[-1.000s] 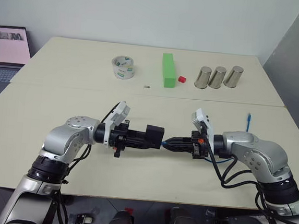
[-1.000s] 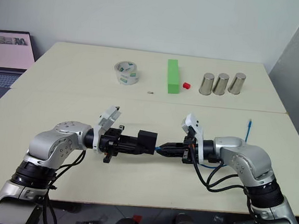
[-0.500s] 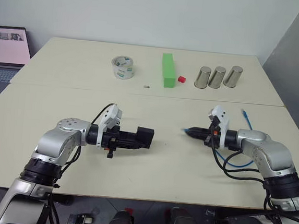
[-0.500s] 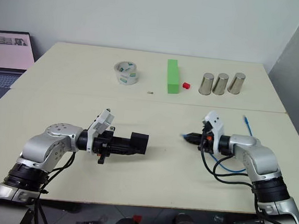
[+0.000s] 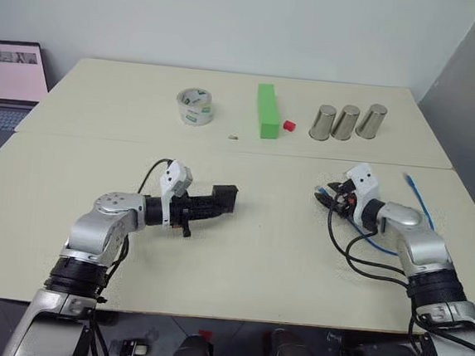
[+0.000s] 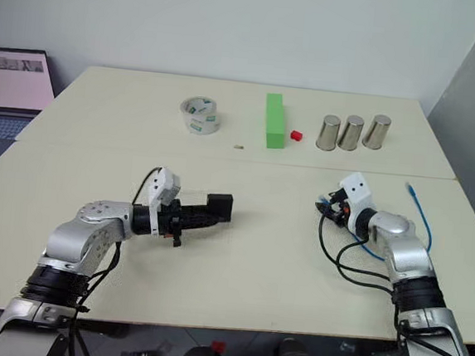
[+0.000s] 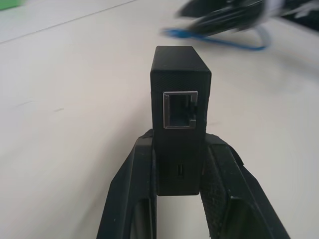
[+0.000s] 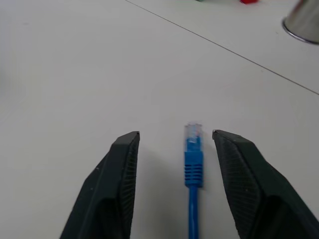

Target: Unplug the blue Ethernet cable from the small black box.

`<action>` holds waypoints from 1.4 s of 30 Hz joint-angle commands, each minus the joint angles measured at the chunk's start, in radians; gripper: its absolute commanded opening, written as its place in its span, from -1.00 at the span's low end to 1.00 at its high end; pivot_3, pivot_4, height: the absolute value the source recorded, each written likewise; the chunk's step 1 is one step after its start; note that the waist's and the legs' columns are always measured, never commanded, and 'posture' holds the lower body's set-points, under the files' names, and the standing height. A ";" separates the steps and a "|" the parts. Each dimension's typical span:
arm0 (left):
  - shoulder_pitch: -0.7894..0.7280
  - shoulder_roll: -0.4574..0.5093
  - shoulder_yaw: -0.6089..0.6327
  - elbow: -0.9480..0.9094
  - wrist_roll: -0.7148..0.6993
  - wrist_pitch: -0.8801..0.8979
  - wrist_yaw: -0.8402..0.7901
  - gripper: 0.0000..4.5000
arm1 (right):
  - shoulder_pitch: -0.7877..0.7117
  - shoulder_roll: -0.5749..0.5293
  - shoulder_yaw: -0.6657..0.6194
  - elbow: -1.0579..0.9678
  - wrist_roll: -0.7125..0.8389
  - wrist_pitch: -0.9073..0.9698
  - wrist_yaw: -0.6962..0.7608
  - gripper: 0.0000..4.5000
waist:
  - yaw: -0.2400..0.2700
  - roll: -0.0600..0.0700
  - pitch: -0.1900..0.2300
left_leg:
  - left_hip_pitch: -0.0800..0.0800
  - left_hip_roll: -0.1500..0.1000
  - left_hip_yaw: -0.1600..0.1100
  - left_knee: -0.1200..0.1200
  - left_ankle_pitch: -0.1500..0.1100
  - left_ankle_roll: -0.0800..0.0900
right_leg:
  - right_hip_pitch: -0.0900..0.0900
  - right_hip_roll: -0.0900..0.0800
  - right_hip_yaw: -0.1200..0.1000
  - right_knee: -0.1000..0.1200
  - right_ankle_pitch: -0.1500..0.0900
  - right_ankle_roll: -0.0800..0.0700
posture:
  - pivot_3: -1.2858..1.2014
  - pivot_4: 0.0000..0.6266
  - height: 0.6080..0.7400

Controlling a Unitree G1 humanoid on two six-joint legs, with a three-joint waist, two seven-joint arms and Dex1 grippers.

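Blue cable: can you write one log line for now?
blue cable: unplugged | right gripper: open | left gripper: holds black box

Setting: a plain office or robotics test room. Evidence: two pale cream tables pushed together into one work surface (image 5: 213,267), set against a bare white wall (image 5: 235,19). An open laptop (image 5: 9,83) stands on a neighbouring desk at the far left. Test props are lined up along the far side: a roll of tape (image 5: 195,108), a green block (image 5: 266,110), a small red cube (image 5: 289,125) and three metal cups (image 5: 346,121).
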 commanded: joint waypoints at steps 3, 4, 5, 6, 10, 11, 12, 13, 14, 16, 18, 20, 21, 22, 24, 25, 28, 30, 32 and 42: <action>-0.068 -0.063 0.135 0.188 0.111 -0.257 0.312 -0.65 | 0.043 -0.042 -0.024 -0.358 0.184 0.150 0.162 0.63 | 0.000 0.000 0.000 | 0.000 0.000 -0.001 0.000 0.000 0.000 | 0.000 0.000 -0.001 0.000 0.000 0.000 | 0.03 -0.52 1.00; -0.071 -0.073 0.150 0.214 0.112 -0.298 0.330 -0.65 | 0.043 -0.034 -0.017 -0.393 0.191 0.163 0.160 0.63 | -0.001 0.000 0.000 | 0.000 0.001 -0.001 0.000 0.000 0.000 | 0.000 0.000 -0.001 0.000 0.000 0.000 | 0.03 -0.52 1.00; -0.073 -0.087 0.169 0.246 0.118 -0.340 0.367 -0.65 | 0.038 -0.017 -0.006 -0.428 0.201 0.179 0.150 0.63 | -0.001 0.000 0.000 | 0.000 0.001 -0.001 0.000 0.000 0.000 | 0.000 0.000 -0.001 0.000 0.000 0.001 | 0.03 -0.52 1.00; -0.075 -0.100 0.186 0.276 0.121 -0.382 0.397 -0.65 | 0.034 -0.002 0.002 -0.456 0.208 0.195 0.141 0.63 | -0.001 0.000 0.000 | 0.000 0.001 -0.001 0.000 0.000 0.000 | 0.000 0.000 -0.001 0.000 0.000 0.001 | 0.03 -0.52 1.00; -0.089 -0.139 0.223 0.406 0.135 -0.493 0.481 -0.65 | 0.017 0.041 0.046 -0.507 0.195 0.215 0.125 0.63 | 0.006 0.000 0.000 | 0.000 0.000 -0.001 0.001 0.000 0.000 | 0.001 -0.001 -0.001 0.000 0.000 0.001 | 0.03 -0.52 1.00; -0.092 -0.149 0.228 0.447 0.141 -0.515 0.505 -0.65 | 0.009 0.050 0.061 -0.505 0.184 0.213 0.122 0.63 | 0.008 0.000 0.000 | 0.000 0.000 -0.001 0.001 0.000 0.000 | 0.001 -0.001 -0.001 0.000 0.000 0.001 | 0.03 -0.52 1.00; -0.093 -0.152 0.222 0.478 0.155 -0.541 0.517 -0.65 | 0.004 0.055 0.071 -0.501 0.174 0.208 0.121 0.63 | 0.009 0.000 0.000 | 0.000 0.000 -0.001 0.001 0.000 0.000 | 0.001 -0.001 -0.001 0.000 0.001 0.001 | 0.03 -0.52 1.00; -0.093 -0.156 0.216 0.507 0.169 -0.565 0.530 -0.65 | 0.001 0.056 0.082 -0.496 0.164 0.201 0.124 0.63 | 0.011 0.000 0.000 | 0.000 -0.001 -0.001 0.001 0.000 0.000 | 0.001 -0.001 -0.001 0.000 0.001 0.001 | 0.03 -0.52 1.00; -0.093 -0.157 0.206 0.534 0.184 -0.582 0.534 -0.65 | -0.001 0.052 0.091 -0.490 0.154 0.195 0.130 0.63 | 0.014 0.000 0.000 | 0.000 -0.001 -0.001 0.001 0.000 0.000 | 0.001 -0.001 -0.001 0.000 0.001 0.001 | 0.03 -0.52 1.00; -0.093 -0.163 0.201 0.572 0.192 -0.596 0.529 -0.65 | 0.001 0.048 0.096 -0.483 0.145 0.189 0.138 0.63 | 0.018 0.000 0.000 | 0.000 -0.001 -0.001 0.001 0.000 0.000 | 0.001 -0.001 -0.002 -0.001 0.001 0.001 | 0.03 -0.52 1.00; -0.093 -0.166 0.205 0.596 0.191 -0.601 0.523 -0.34 | 0.004 0.047 0.096 -0.480 0.139 0.187 0.139 0.66 | 0.018 0.000 0.000 | 0.000 -0.001 -0.001 0.001 0.000 0.000 | 0.001 -0.001 -0.002 0.000 0.001 0.001 | 0.03 -0.52 1.00; -0.084 -0.165 0.210 0.598 0.187 -0.605 0.518 -0.20 | 0.009 0.044 0.094 -0.484 0.136 0.188 0.139 0.66 | 0.018 0.000 0.000 | 0.001 -0.001 -0.001 0.001 0.000 0.000 | 0.001 -0.001 -0.002 0.000 0.001 0.001 | 0.03 -0.52 1.00; -0.079 -0.165 0.216 0.595 0.182 -0.604 0.515 -0.11 | 0.012 0.043 0.094 -0.485 0.134 0.188 0.139 0.66 | 0.018 0.000 0.000 | 0.001 -0.001 -0.002 0.001 0.000 0.000 | 0.002 -0.001 -0.002 0.000 0.001 0.001 | 0.03 -0.52 1.00; -0.070 -0.161 0.219 0.588 0.180 -0.602 0.513 0.00 | 0.015 0.042 0.093 -0.487 0.133 0.189 0.138 0.66 | 0.017 0.000 0.000 | 0.002 -0.001 -0.002 0.001 0.000 0.000 | 0.002 -0.001 -0.002 0.000 0.001 0.002 | 0.03 -0.52 1.00; -0.042 -0.156 0.231 0.560 0.168 -0.591 0.511 0.17 | 0.024 0.040 0.089 -0.494 0.131 0.192 0.134 0.66 | 0.015 0.000 -0.001 | 0.002 -0.001 -0.002 0.001 0.000 0.000 | 0.003 -0.001 -0.002 0.000 0.000 0.002 | 0.03 -0.52 1.00; -0.031 -0.154 0.234 0.547 0.164 -0.586 0.510 0.26 | 0.028 0.039 0.087 -0.497 0.131 0.193 0.131 0.66 | 0.011 0.000 -0.001 | 0.002 -0.001 -0.002 0.001 0.000 0.000 | 0.003 -0.001 -0.002 0.000 0.000 0.002 | 0.03 -0.52 1.00; 0.015 -0.148 0.241 0.470 0.154 -0.542 0.510 0.54 | 0.046 0.040 0.078 -0.508 0.133 0.197 0.119 0.66 | 0.004 0.000 -0.001 | 0.003 0.000 -0.002 0.000 0.000 0.000 | 0.003 -0.001 -0.002 0.000 0.000 0.002 | 0.03 -0.52 1.00; 0.088 -0.126 0.237 0.325 0.155 -0.477 0.513 0.62 | 0.081 0.032 0.059 -0.520 0.133 0.200 0.102 0.66 | -0.001 0.000 -0.001 | 0.002 0.000 -0.002 0.000 0.000 0.000 | 0.003 -0.001 -0.002 0.000 0.000 0.002 | 0.03 -0.52 1.00; 0.153 -0.106 0.240 0.193 0.143 -0.399 0.511 0.62 | 0.112 0.021 0.039 -0.523 0.134 0.199 0.092 0.66 | -0.005 0.000 -0.001 | 0.002 0.000 -0.002 0.000 0.000 0.000 | 0.003 -0.001 -0.002 0.000 0.001 0.001 | 0.03 -0.52 1.00; 0.323 0.107 0.244 -0.234 0.073 -0.089 0.320 0.62 | 0.252 -0.087 -0.126 -0.503 0.153 0.182 0.093 0.66 | 0.004 0.000 0.000 | 0.002 0.000 -0.003 0.000 0.000 0.000 | 0.003 -0.001 -0.003 0.000 -0.002 0.006 | 0.03 -0.52 1.00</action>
